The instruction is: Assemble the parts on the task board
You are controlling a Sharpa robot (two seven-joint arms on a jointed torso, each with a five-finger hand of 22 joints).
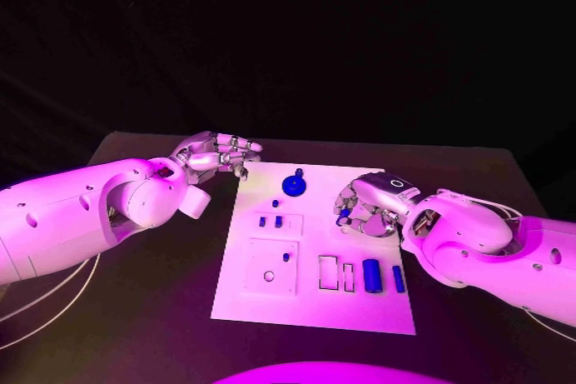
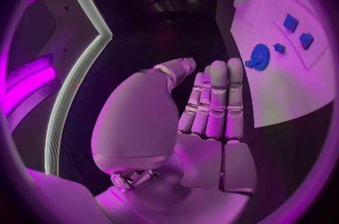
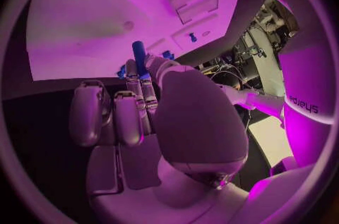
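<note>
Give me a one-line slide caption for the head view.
Right hand pinches a small blue part above the white task board; left hand hovers beside its far corner.

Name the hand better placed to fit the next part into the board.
Right. The right hand already pinches a small blue part above the task board; the left hand holds nothing, off the board's edge.

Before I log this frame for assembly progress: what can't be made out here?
- Head view: how the blue part sits in the right hand; its fingers cover most of it.
- Right wrist view: the part's lower end, behind the fingers.
- Head view: small parts on the task board, too small to tell seated from loose.
- Left wrist view: the board's far side, cut by the rim.
</note>
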